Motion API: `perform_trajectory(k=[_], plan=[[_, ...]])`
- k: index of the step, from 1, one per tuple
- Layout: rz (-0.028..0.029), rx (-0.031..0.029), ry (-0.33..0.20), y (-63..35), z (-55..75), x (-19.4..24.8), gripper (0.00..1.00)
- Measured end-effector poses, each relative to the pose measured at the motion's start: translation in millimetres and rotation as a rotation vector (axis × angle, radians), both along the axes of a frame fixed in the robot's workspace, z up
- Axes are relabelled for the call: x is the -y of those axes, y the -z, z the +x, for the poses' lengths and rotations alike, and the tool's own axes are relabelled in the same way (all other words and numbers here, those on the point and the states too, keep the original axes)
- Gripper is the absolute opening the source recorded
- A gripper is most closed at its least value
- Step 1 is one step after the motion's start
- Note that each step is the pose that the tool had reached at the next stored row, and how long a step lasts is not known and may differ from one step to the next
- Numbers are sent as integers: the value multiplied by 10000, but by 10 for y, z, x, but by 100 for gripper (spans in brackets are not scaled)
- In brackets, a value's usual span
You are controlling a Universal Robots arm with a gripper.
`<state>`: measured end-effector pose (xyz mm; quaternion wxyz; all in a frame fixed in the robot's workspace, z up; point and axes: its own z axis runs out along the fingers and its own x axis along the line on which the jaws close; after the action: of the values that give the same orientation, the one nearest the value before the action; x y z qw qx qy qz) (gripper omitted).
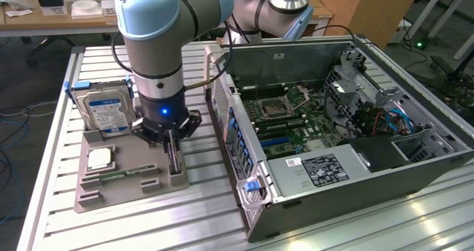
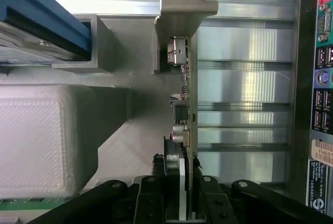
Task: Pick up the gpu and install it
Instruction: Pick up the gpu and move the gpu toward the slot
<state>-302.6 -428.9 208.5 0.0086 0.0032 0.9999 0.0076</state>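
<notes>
Slatted table (image 1: 111,62), gripper (image 1: 172,148) tight on gpu (image 2: 190,89)

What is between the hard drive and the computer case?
The gpu, on edge in the grey holder, with the end effector closed on it, in the exterior view.

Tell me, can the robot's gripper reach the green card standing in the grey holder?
Probably yes. The gripper sits right over the card, which stands on edge in the grey holder, and nothing blocks the way.
</notes>
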Motion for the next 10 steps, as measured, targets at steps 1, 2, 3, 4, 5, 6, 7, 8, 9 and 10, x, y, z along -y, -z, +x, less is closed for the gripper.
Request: perform_trajectory(k=[1, 2, 3, 4, 5, 6, 7, 8, 9, 10], plan=[[0, 0, 0, 0, 0, 0, 28], [0, -1, -1, 0, 1, 0, 28], [0, -1, 0, 1, 1, 0, 28], [0, -1, 0, 2, 1, 0, 28], [0, -1, 0, 3, 1, 0, 28], [1, -1, -1, 5, 1, 0, 28], [1, -1, 0, 6, 1, 0, 28], [0, -1, 0, 7, 1, 0, 28], [0, 0, 0, 7, 2, 0, 28], [0, 0, 0, 7, 2, 0, 28]])
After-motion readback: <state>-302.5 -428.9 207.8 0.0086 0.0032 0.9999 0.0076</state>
